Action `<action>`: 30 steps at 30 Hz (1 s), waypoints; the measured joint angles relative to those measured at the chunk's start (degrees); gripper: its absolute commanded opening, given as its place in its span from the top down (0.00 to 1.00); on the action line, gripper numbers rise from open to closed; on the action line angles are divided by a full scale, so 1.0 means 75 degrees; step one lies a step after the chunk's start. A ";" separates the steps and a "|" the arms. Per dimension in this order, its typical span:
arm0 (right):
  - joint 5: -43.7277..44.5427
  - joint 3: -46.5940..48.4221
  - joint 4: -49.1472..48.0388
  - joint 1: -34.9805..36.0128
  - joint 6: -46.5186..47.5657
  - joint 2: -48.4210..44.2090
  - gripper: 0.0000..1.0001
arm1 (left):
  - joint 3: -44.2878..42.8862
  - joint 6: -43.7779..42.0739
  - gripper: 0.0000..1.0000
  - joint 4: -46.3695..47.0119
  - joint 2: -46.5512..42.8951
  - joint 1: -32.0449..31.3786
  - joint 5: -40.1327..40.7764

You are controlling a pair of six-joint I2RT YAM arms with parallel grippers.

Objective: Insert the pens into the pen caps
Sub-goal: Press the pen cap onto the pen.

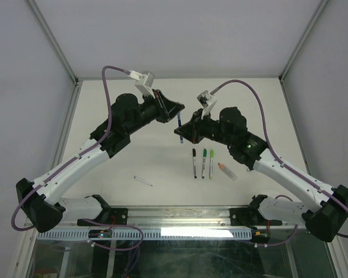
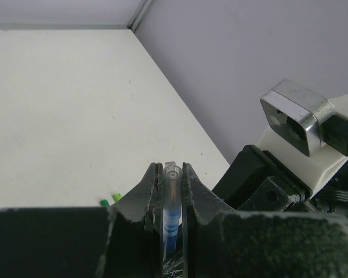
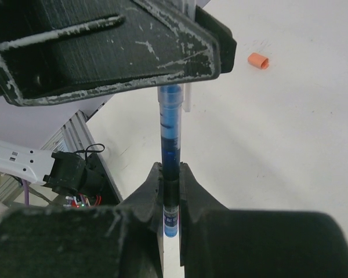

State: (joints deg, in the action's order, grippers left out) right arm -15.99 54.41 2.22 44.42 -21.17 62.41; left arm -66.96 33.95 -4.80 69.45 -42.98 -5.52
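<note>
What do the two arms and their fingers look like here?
The left arm and right arm match: white lower links, bulky black joints and bases. A purple cable runs along each to a white camera mount. The fingers are black, coarse-textured, scuffed pale at edges. A green light glows at the left arm's base.

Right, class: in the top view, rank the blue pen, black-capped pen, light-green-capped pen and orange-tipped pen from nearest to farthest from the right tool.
1. blue pen: gripped in the right tool.
2. black-capped pen: left end of the lying row.
3. light-green-capped pen: right end of that row.
4. orange-tipped pen: farthest right, beyond the row.
</note>
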 measured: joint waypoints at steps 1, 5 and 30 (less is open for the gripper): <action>0.0035 0.0189 0.0140 -0.0009 0.0058 0.0087 1.00 | -0.0085 -0.0073 1.00 -0.0020 0.0026 -0.0003 0.0073; 0.0032 0.0930 0.0664 -0.0122 0.0306 0.0428 1.00 | -0.0297 -0.0262 1.00 0.0055 0.0050 0.0035 0.0242; -0.0452 0.5467 0.3818 -0.0731 0.1947 0.2407 1.00 | -0.1550 -0.1276 1.00 0.0959 0.0609 -0.0023 0.1017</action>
State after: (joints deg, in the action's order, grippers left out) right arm -19.38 95.42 30.85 38.94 -6.57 80.47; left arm -78.59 24.38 2.39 74.02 -43.16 2.11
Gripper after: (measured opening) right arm 0.073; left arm 0.102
